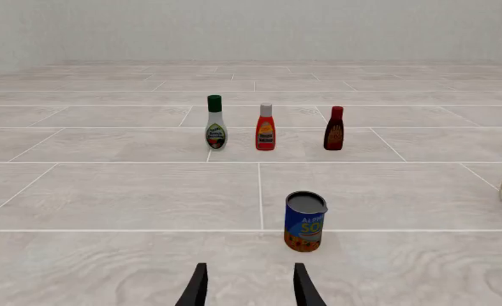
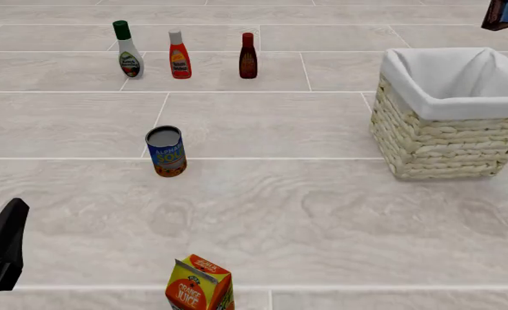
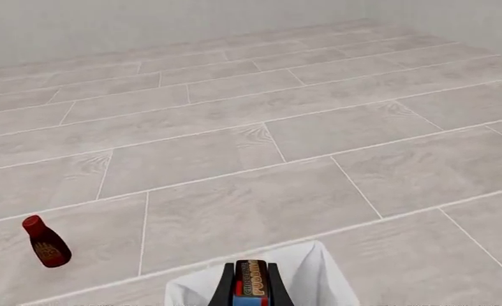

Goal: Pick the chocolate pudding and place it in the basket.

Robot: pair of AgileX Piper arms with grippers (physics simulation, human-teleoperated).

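Holding the chocolate pudding (image 3: 252, 280) upright, clamped between its fingers, the right pincer (image 3: 252, 294) hangs high above the basket (image 2: 443, 139), whose cloth lining lies directly beneath. Lowering straight down is what remains. The left pincer (image 1: 249, 287) idles agape, holding nothing.

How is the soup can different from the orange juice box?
The soup can is round with a blue label; the orange juice carton is boxy, orange with a folded peak top. The can stands in the middle of the floor, while the carton sits at the near edge of the front view, partly cut off. The can has a flat grey lid; the carton's top slopes. Both stand upright, untouched by either gripper.
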